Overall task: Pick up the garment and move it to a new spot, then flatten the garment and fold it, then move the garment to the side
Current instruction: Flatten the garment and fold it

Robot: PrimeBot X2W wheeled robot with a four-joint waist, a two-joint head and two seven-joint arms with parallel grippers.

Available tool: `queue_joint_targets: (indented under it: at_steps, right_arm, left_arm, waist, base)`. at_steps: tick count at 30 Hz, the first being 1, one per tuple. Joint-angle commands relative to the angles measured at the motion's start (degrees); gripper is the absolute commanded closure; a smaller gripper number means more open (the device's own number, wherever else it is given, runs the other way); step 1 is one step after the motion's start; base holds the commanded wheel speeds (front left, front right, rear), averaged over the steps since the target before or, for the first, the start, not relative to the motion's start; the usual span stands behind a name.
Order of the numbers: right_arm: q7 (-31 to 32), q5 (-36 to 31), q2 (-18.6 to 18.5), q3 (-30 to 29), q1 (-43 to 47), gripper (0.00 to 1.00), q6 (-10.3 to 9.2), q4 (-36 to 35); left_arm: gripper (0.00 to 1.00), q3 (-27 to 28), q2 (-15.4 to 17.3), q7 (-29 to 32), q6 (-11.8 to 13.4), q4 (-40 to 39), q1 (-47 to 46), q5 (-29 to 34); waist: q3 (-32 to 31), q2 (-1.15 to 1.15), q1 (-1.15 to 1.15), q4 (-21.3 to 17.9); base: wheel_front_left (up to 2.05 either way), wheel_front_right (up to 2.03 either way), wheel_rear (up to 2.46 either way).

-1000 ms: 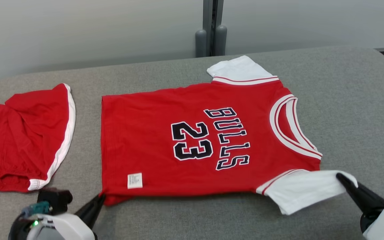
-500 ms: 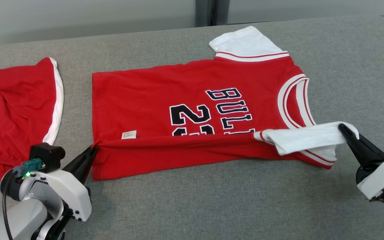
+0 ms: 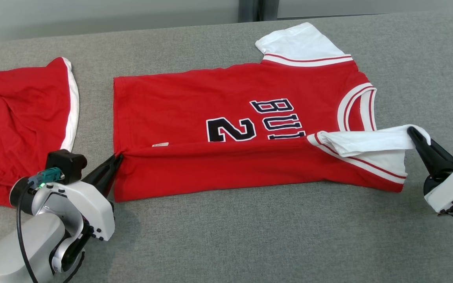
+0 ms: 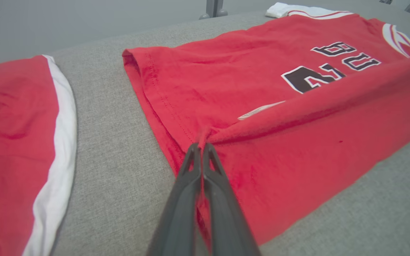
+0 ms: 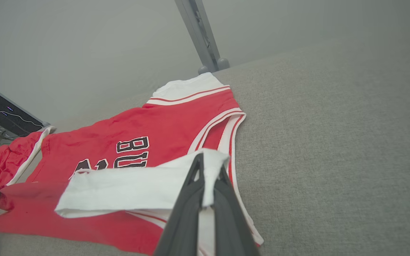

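Observation:
The garment [image 3: 218, 98] is a red jersey with white sleeves and dark lettering, spread across the grey table [image 3: 250, 236]. Its near long edge is lifted and folded over toward the far side, covering part of the number. My left gripper [image 3: 118, 158] is shut on the garment's hem corner [image 4: 202, 140]. My right gripper [image 3: 412, 133] is shut on the tip of the near white sleeve [image 5: 137, 186], which is stretched taut above the collar [image 3: 358, 108]. The far sleeve [image 3: 299, 43] lies flat.
A second red piece of clothing with white trim [image 3: 18, 118] lies at the left of the table, close to my left arm [image 3: 53, 220]. Bare grey cloth runs along the near edge and to the right. A grey post [image 5: 199, 35] stands behind the table.
Both grippers have carried the garment's near edge up and away from me, folding it over the lettering. The head camera has also tilted down, so the whole picture has shifted.

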Motion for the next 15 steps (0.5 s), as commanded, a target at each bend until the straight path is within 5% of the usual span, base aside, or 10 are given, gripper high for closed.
queue_joint_targets:
  at_steps: [1, 8, 13, 15]
  right_arm:
    - [-1.0, 0.7, -0.7, 0.6, -1.2, 1.00, 0.01, 1.0]
    - [-2.6, 1.8, -1.5, 3.1, -3.5, 1.00, 0.01, 4.6]
    - [-4.3, 3.0, -1.7, 5.2, -5.1, 0.75, 0.01, 6.8]
    - [-5.1, 3.6, -1.8, 6.1, -6.0, 0.53, 0.02, 7.5]
  left_arm:
    - [1.00, 0.0, -0.2, -0.1, -0.4, 1.2, -1.2, 0.3]
    - [1.00, -0.3, -1.4, -0.3, -1.5, 4.0, -2.4, 0.7]
    - [1.00, -0.3, -2.3, -0.6, -2.0, 5.5, -3.0, 0.5]
    - [1.00, -0.3, -2.6, -0.5, -2.2, 6.1, -3.2, 0.4]
  waist:
    - [0.1, 0.00, 0.00, 0.1]
    - [0.2, 0.00, 0.00, 0.2]
    - [0.2, 0.00, 0.00, 0.2]
    - [0.3, 0.00, 0.00, 0.1]
  base:
    - [0.00, 0.00, 0.00]
    - [0.00, 0.00, 0.00]
    - [0.00, 0.00, 0.00]
    - [0.00, 0.00, 0.00]
